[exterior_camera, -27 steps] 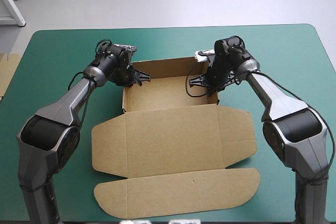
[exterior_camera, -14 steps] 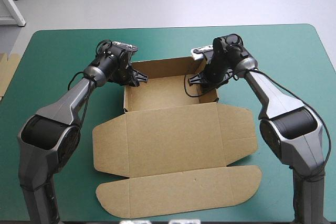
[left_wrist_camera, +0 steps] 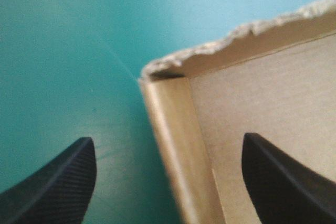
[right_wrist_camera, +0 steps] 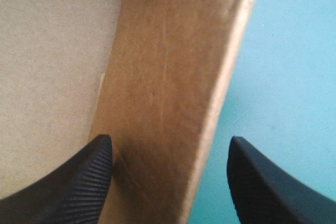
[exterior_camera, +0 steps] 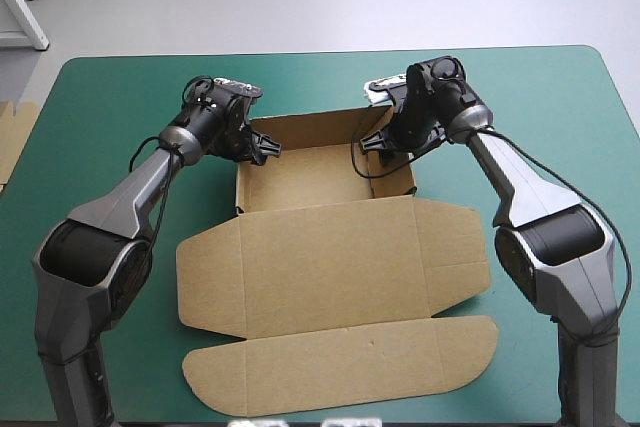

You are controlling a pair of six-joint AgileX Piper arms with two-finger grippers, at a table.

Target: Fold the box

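The brown box [exterior_camera: 325,175] stands as an open tray at the table's middle, with its lid [exterior_camera: 330,267] and front flap flat toward the near edge. My left gripper [exterior_camera: 262,147] is at the tray's far left corner. In the left wrist view it [left_wrist_camera: 167,139] is open, and the box's left wall [left_wrist_camera: 168,129] stands between the fingers, one outside over the cover and one inside. My right gripper [exterior_camera: 385,142] is at the far right corner. It [right_wrist_camera: 169,138] is open astride the right wall [right_wrist_camera: 168,56], touching nothing that I can see.
More brown board [exterior_camera: 12,137] shows at the table's left edge. Bare teal-green cover [exterior_camera: 540,107] lies to the right of the box and behind it.
Both grippers were shut on the tray's side walls earlier; now both have opened and let go. The right gripper has drawn back slightly toward the far edge. The walls stay up.
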